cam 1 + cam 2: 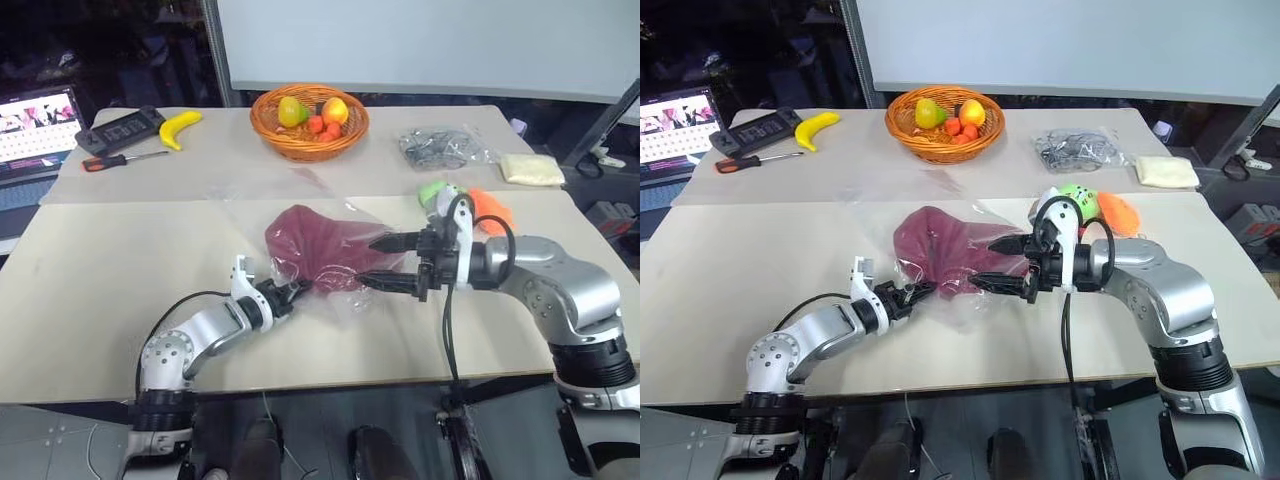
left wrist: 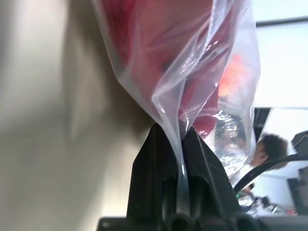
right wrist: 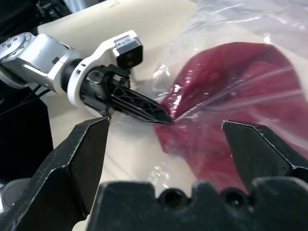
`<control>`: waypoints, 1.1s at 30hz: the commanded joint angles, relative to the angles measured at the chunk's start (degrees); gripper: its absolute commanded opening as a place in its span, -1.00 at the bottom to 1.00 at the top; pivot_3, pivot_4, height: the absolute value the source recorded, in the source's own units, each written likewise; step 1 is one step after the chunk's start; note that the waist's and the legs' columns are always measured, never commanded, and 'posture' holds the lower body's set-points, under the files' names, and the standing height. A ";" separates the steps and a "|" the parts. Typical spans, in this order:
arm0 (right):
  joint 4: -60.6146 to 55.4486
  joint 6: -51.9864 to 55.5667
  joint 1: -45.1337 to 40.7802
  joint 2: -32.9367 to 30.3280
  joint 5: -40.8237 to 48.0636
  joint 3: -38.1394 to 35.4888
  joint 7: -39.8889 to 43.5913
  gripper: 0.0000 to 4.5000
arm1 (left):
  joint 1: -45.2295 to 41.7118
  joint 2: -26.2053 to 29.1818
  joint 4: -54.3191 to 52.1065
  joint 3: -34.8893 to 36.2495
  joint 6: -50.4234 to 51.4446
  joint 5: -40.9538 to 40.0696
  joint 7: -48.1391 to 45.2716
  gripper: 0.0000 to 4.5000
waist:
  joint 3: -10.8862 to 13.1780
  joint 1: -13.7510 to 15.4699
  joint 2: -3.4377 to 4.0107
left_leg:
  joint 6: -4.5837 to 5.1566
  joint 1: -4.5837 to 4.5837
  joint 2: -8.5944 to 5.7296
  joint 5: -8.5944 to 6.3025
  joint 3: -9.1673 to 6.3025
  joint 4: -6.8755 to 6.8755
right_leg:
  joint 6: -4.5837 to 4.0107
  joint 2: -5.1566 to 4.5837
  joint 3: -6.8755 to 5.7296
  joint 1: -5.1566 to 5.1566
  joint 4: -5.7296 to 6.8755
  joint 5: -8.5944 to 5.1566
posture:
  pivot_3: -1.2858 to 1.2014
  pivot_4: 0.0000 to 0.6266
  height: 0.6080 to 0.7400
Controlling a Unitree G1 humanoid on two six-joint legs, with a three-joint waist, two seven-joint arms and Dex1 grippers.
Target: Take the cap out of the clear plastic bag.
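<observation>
head views: left claw (image 1: 293,292) is pinching shut on the clear plastic bag (image 1: 345,296)'s edge; right claw (image 1: 388,262) is gaping wide over the one cap (image 1: 318,248), inside the bag on the surface (image 1: 90,270).
left wrist: fingers (image 2: 154,168) clamping film.
right wrist: fingers (image 3: 79,154) spread.

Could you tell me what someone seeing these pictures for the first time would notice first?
Probably the dark red cap inside the clear plastic bag in the middle of the near table, with the left tool pinching the bag's edge and the right tool open beside it. Next, the basket of bright fruit on the far table.
</observation>
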 commanded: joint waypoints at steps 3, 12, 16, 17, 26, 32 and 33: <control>-2.04 -1.27 -0.09 -0.16 0.79 -1.75 0.12 1.00 | -5.01 14.81 10.12 -5.47 4.92 20.44 -19.13 -0.99 | -0.01 -1.12 0.02 | -0.01 0.11 0.07 0.01 0.00 -0.04 | 0.00 0.11 0.01 0.02 -0.01 -0.02 | 0.03 -0.52 1.00; -3.25 -0.53 0.32 0.81 1.30 -1.70 -0.88 1.00 | -28.71 24.70 46.15 -28.25 -28.67 67.72 -57.64 -0.99 | -0.02 -1.92 0.03 | -0.05 0.45 0.19 0.04 0.08 -0.40 | -0.07 0.24 0.11 -0.03 -0.06 -0.08 | 0.03 -0.52 1.00; -4.06 -0.21 0.86 1.44 1.75 -1.40 -1.46 1.00 | -36.42 22.32 60.06 -31.64 -44.97 81.77 -57.02 -0.99 | -0.02 -2.25 0.03 | -0.02 0.36 0.26 0.05 0.09 -0.40 | -0.01 0.31 0.16 -0.09 -0.05 -0.11 | 0.03 -0.52 1.00; -4.26 -0.10 0.96 1.55 1.87 -1.35 -1.55 1.00 | -37.42 21.82 62.27 -31.99 -48.11 84.64 -56.31 -0.99 | -0.02 -2.34 0.03 | -0.02 0.32 0.26 0.05 0.11 -0.40 | 0.00 0.32 0.19 -0.13 -0.05 -0.12 | 0.03 -0.52 1.00; -4.37 0.08 0.95 2.03 2.02 -0.88 -2.18 1.00 | -39.11 18.21 68.46 -24.99 -54.45 92.03 -59.62 -0.49 | -0.02 -1.79 0.03 | 0.02 -0.27 0.20 0.02 0.09 -0.36 | -0.20 0.30 0.18 -0.61 0.08 0.01 | 0.03 -0.52 1.00; -3.50 -0.56 0.60 2.25 1.38 0.11 -1.94 1.00 | -38.44 19.43 65.75 -18.29 -53.29 91.98 -58.77 0.49 | -0.02 -1.18 0.03 | 0.02 -0.28 0.19 0.02 0.09 -0.36 | -0.18 0.29 0.18 -0.61 0.07 -0.01 | 0.03 -0.52 1.00; -3.31 -0.69 0.53 2.26 1.27 0.34 -1.83 1.00 | -38.02 20.18 63.34 -16.62 -52.29 91.14 -59.28 0.64 | -0.02 -1.11 0.03 | 0.02 -0.30 0.19 0.02 0.09 -0.36 | -0.18 0.29 0.17 -0.63 0.08 0.00 | 0.03 -0.52 1.00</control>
